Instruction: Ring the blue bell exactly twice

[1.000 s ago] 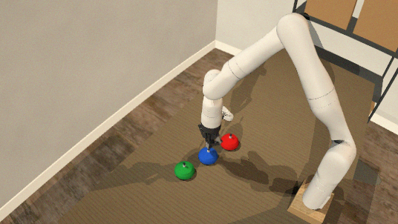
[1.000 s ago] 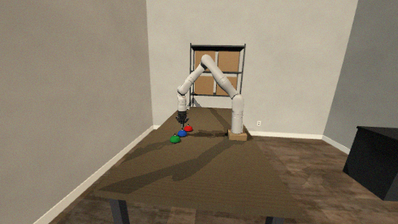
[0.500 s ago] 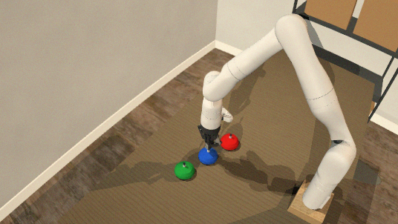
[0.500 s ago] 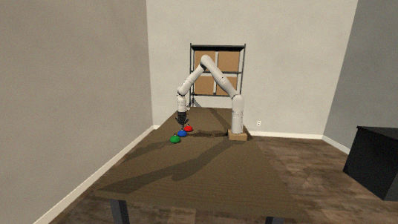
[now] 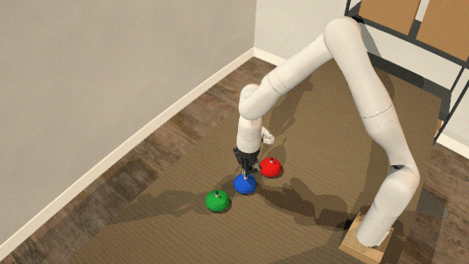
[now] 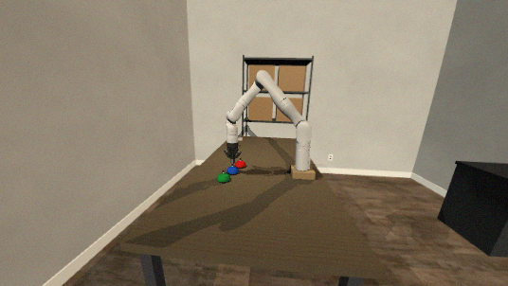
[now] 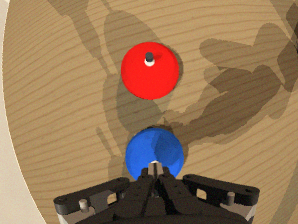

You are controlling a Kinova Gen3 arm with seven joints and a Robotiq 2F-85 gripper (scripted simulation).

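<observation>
The blue bell [image 5: 245, 185] [image 6: 232, 170] [image 7: 152, 151] sits on the table between the red bell [image 5: 270, 167] [image 6: 241, 164] [image 7: 150, 71] and the green bell [image 5: 217, 201] [image 6: 223, 178]. My gripper [image 5: 247, 175] [image 6: 232, 162] [image 7: 155, 171] is shut, empty, and points straight down right over the blue bell. Its closed fingertips are at the bell's small button on top; in the wrist view the tips meet at the button. I cannot tell how far down the button is.
The brown table [image 5: 306, 144] [image 6: 265, 218] carries the three bells near its far left part. The arm's base stands on a wooden block [image 5: 365, 249] [image 6: 303, 173]. A shelf rack [image 6: 279, 95] stands behind the table by the wall.
</observation>
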